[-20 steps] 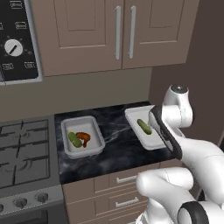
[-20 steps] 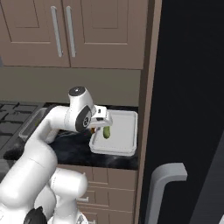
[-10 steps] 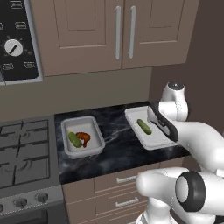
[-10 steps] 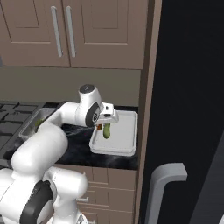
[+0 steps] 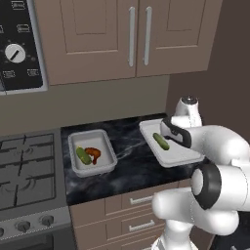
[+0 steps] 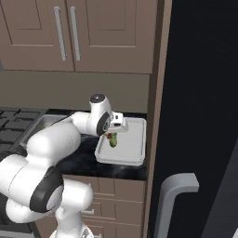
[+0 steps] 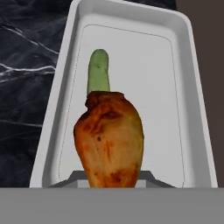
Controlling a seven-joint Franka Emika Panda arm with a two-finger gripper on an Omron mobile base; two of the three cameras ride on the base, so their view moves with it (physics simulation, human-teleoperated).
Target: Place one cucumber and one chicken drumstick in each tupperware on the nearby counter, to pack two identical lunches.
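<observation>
Fingers (image 7: 111, 183) clamped on a browned chicken drumstick (image 7: 109, 140), held above the right tupperware (image 7: 192, 109) with the meat end hanging toward the tray floor. Directly below and just beyond the drumstick, a green cucumber (image 7: 98, 72) lying lengthwise on that tray's floor, toward its left wall. Seen from the right base camera, fingers (image 6: 113, 133) over the near-left part of the right tupperware (image 6: 135, 139), close above the cucumber (image 6: 112, 140).

Step in hand, by judgement: setting the drumstick down in this container. Best done by lowering straight down until the meat is near the floor, then parting the fingers. Worth shifting slightly toward the bare right half of the tray first, to avoid landing on the cucumber and rolling it. Worth keeping well inside the raised rim, since a drop from height could bounce the piece onto the black marbled worktop (image 5: 129, 163).

Containers: right tupperware (image 5: 178, 154) holding one cucumber (image 5: 160, 141) alone, drumstick not yet released into it. To its left on the same worktop, well apart, the left tupperware (image 5: 102, 163) already holding a cucumber (image 5: 83, 156) and a reddish-brown drumstick (image 5: 93, 154) side by side, touching or nearly so. By judgement, one release away from two matching lunches.
</observation>
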